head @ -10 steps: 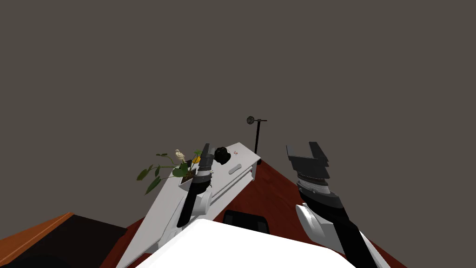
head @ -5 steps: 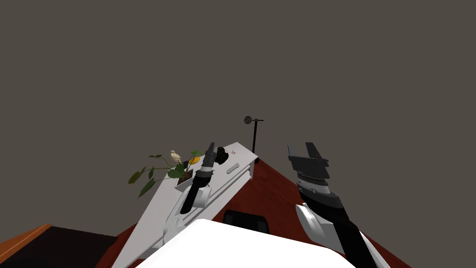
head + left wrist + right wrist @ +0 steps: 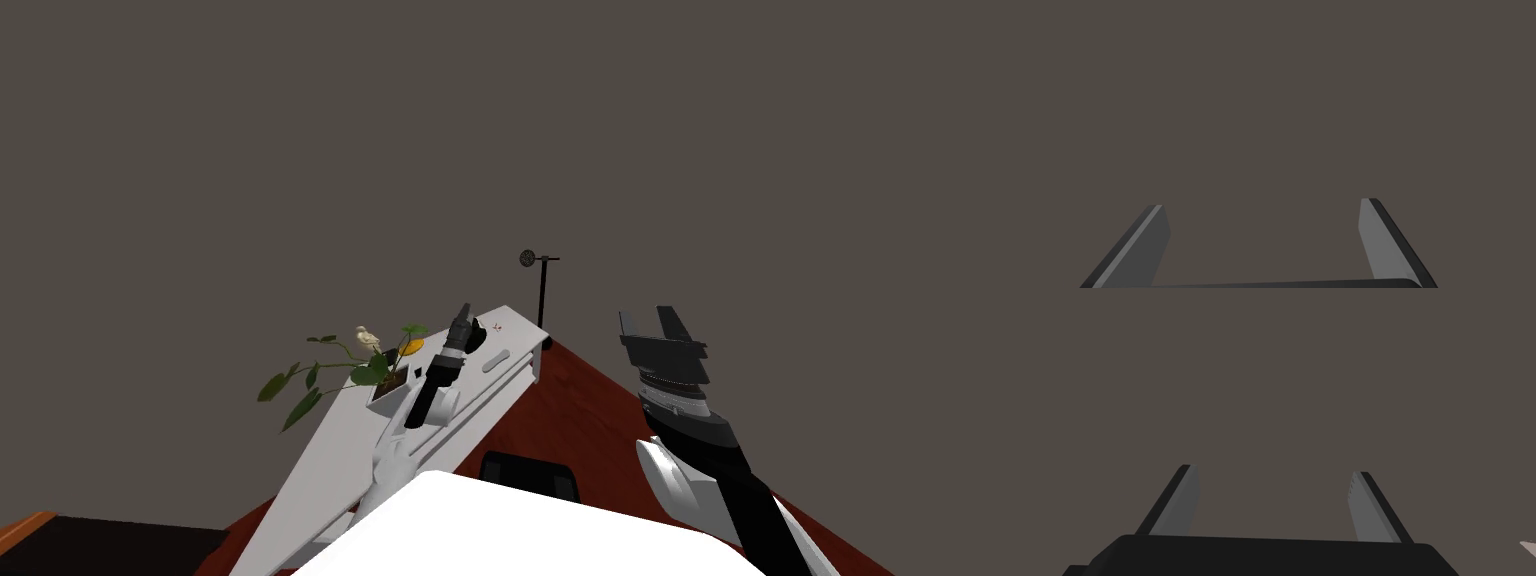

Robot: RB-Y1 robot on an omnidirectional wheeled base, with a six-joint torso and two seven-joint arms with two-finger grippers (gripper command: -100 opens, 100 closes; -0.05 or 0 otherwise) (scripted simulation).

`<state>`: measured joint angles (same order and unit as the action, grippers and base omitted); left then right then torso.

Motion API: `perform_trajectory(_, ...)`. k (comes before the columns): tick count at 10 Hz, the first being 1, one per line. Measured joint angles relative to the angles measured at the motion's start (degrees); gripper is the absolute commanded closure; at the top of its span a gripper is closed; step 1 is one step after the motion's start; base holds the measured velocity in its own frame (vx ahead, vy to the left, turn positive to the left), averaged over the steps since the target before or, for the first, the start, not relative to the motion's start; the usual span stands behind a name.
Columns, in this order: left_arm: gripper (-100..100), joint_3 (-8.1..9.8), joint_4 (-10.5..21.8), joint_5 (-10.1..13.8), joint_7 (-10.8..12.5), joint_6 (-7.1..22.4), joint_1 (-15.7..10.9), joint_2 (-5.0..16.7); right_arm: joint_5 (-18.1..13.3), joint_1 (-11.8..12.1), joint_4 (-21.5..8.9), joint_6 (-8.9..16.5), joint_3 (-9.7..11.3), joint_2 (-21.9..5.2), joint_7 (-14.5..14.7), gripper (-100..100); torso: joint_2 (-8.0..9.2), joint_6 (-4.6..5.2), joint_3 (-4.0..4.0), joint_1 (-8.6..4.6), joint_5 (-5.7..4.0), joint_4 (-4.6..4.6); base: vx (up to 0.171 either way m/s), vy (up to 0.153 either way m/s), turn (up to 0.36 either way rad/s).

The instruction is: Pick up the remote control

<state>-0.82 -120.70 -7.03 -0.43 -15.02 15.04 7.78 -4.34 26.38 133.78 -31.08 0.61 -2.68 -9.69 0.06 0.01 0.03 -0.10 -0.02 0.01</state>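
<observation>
The whole head view has slid over since a second ago, so that was my own turn, not the things moving. My left arm (image 3: pixel 432 378) has reached further out over the white worktop (image 3: pixel 330 460). The left fingers (image 3: pixel 464 316) were already between the plant and the remote control, and now they are a little nearer the remote control (image 3: pixel 497 361). The remote control is a small pale grey bar. It lies flat on the worktop near the far end, just beside the left fingers on their right, and it is not touched. In the left wrist view the left fingers (image 3: pixel 1381 240) stand wide apart and hold nothing, with a plain grey-brown wall in front of them. The right fingers (image 3: pixel 678 322) have stayed up in the air, well apart from the worktop, over the red-brown floor (image 3: pixel 590 420). In the right wrist view the right fingers (image 3: pixel 1369 513) are spread too and hold nothing. A black lumpy thing (image 3: pixel 479 336) sits right by the left fingers and is partly hidden by them, very close to the remote control. A tiny red thing (image 3: pixel 497 327) lies past it. On the other side of the arm is a leafy plant (image 3: pixel 310 385) in a white pot (image 3: pixel 390 393), with a small pale bird (image 3: pixel 367 336) and a yellow thing (image 3: pixel 410 347) near it. A thin black stand (image 3: pixel 541 295) with a round top rises behind the far end of the worktop.
</observation>
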Motion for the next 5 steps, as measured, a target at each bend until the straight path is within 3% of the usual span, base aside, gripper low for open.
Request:
perform_trajectory(3,-100,0.67,3.2,0.2,0.41,5.02,-4.61,1.27,0.0,0.0,0.0,0.0,0.0,0.0,0.0,0,-0.01,-0.01,0.0,-0.04,-0.01,0.0,-0.019,-0.038,-0.054)
perform_trajectory(5,-100,0.72,5.77,-0.06,0.17,7.7,-7.41,0.91,0.0,0.0,0.0,0.0,0.0,0.0,0.0,0,-0.02,0.0,-0.01,-0.06,-0.01,-0.01,-0.012,-0.038,-0.074)
